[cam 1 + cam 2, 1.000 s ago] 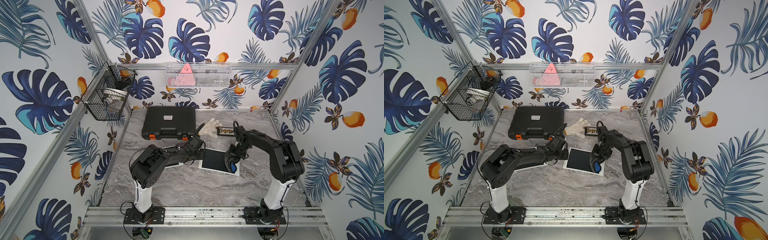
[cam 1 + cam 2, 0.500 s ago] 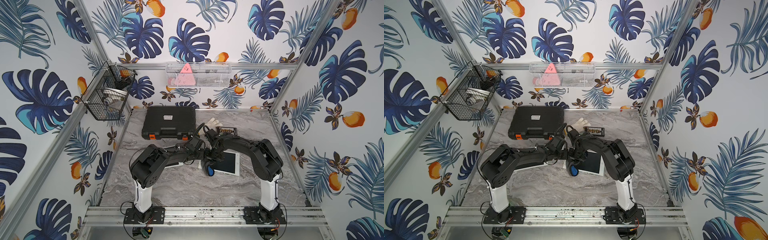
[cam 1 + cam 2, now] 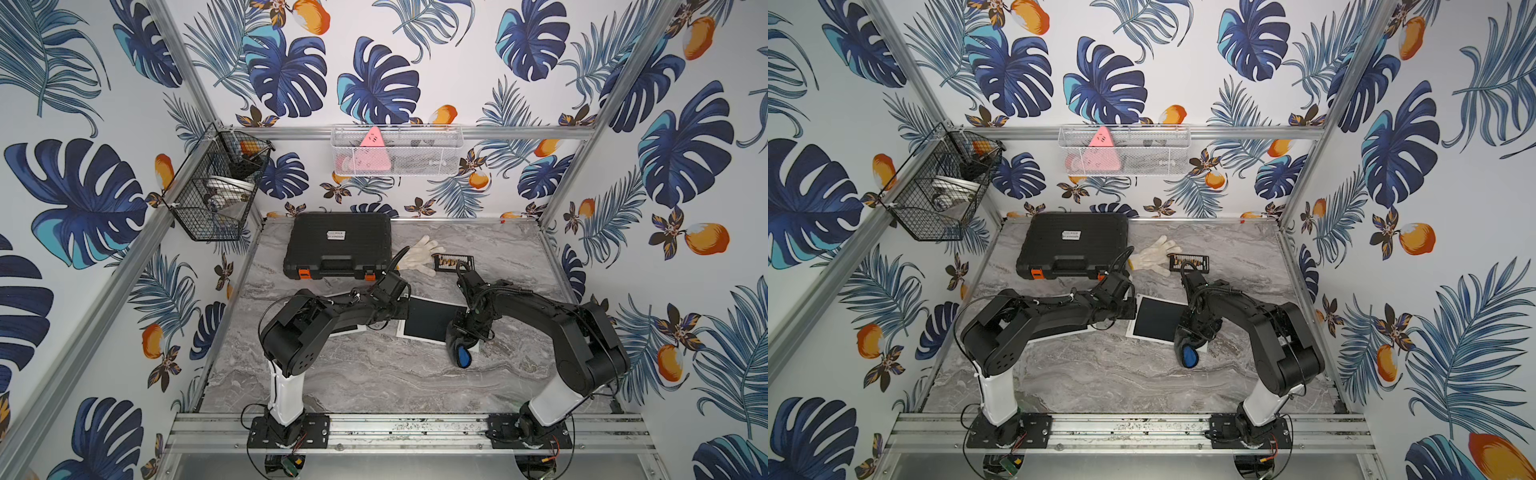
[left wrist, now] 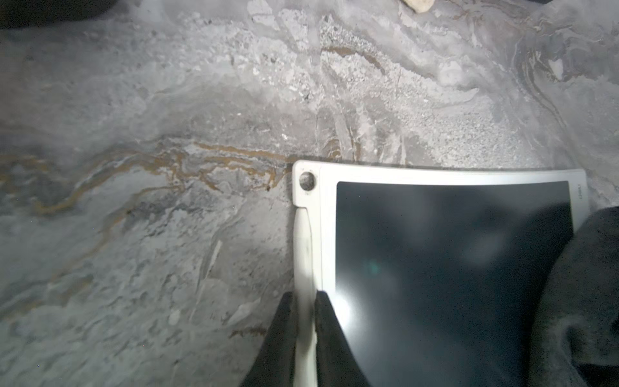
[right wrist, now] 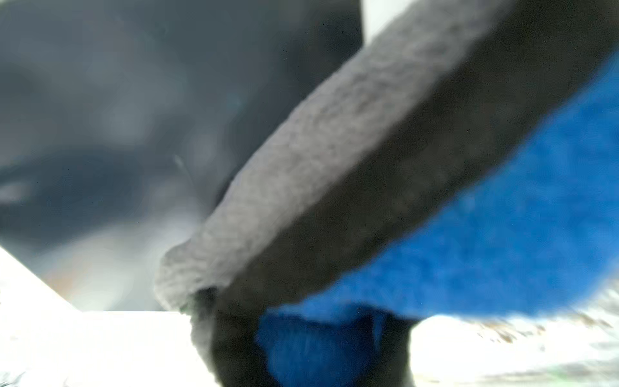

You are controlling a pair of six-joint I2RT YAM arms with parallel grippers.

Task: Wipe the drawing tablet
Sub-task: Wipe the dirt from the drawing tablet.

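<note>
Left end effector (image 4: 305, 321) is clamped on the white left edge of the tablet (image 3: 430, 321), which lies flat mid-table (image 3: 365, 374). Right end effector (image 3: 465, 330) pinches a gray-and-blue cloth (image 3: 460, 353), seemingly pressed onto the tablet's near right corner, but that wrist view's blurry.

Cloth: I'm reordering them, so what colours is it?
The cloth is grey and blue; the right wrist view shows it best.
</note>
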